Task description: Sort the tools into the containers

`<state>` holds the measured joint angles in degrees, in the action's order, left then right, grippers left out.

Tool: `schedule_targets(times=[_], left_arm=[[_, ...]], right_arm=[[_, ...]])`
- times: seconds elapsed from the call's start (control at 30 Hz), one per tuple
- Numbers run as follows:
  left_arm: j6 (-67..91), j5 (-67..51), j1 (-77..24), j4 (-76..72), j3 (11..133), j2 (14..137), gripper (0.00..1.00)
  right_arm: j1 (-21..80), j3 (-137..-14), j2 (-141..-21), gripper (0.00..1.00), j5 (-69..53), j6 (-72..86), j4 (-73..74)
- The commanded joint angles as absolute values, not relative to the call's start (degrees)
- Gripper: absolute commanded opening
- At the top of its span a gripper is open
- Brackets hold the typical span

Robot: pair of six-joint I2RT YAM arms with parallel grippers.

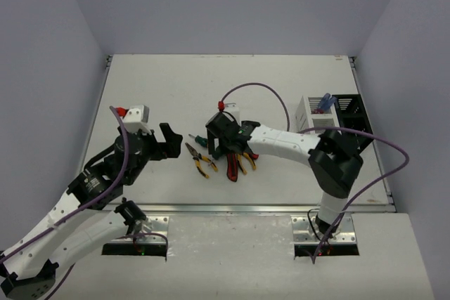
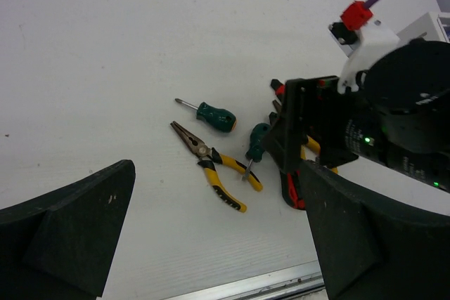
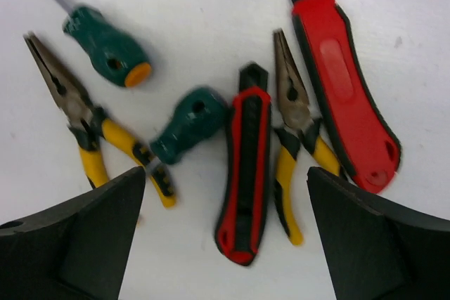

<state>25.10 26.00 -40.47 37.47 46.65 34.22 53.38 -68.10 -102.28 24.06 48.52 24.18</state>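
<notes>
White bin with slatted sides sits at the far right of the table, and the black bin is right against its right side. A blue-handled tool stands in the white bin with its handle poking above the rim; whether anything else is in there can't be told. The inside of the black bin is too dark to tell what it holds. The rest of the tools lie loose in a cluster at the middle of the table, well apart from both bins. In the cluster: green screwdriver with an orange end cap, with yellow-and-black pliers just beside it. A second green screwdriver has its shaft lying across a handle of those pliers. Next come the red-and-black cutter, the second pliers just beside the cutter, and a wider red knife at the edge of the group. Right gripper hangs directly over this cluster, fingers spread wide, nothing between them. Left gripper is off to the left of the cluster, pointed toward it, fingers also spread wide, nothing held. A purple cable loops over the table behind the right arm.
</notes>
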Motion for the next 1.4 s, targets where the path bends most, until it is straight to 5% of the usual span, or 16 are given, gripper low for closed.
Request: schedule_targets(times=[0.0,0.1,0.37,0.93,1.03,1.17,1.37], left_arm=[[23.55,24.78,-40.34,34.28,46.23,33.75,1.0],[23.65,24.89,-40.34,34.28,46.14,33.0,1.0],[23.48,24.46,-40.35,33.67,45.8,29.74,1.0],[24.66,26.83,-40.37,34.89,46.23,30.14,1.0],[24.81,26.87,-40.34,34.89,46.14,29.55,1.0],[24.87,26.98,-40.42,34.89,46.06,29.1,1.0],[24.79,26.72,-40.37,34.8,46.14,29.12,1.0]], right_arm=[[55.18,-77.13,-109.31,0.93,34.0,58.0,26.54],[55.9,-80.1,-113.11,0.72,35.72,58.79,27.04],[56.92,-82.13,-117.88,0.44,37.33,62.97,28.99],[57.83,-84.25,-121.53,0.44,35.99,66.26,32.78],[57.83,-83.2,-120.94,0.34,35.13,65.93,32.35],[57.84,-82.53,-118.81,0.01,35.57,64.64,32.0],[56.54,-84.6,-109.11,0.0,34.69,51.33,29.03]])
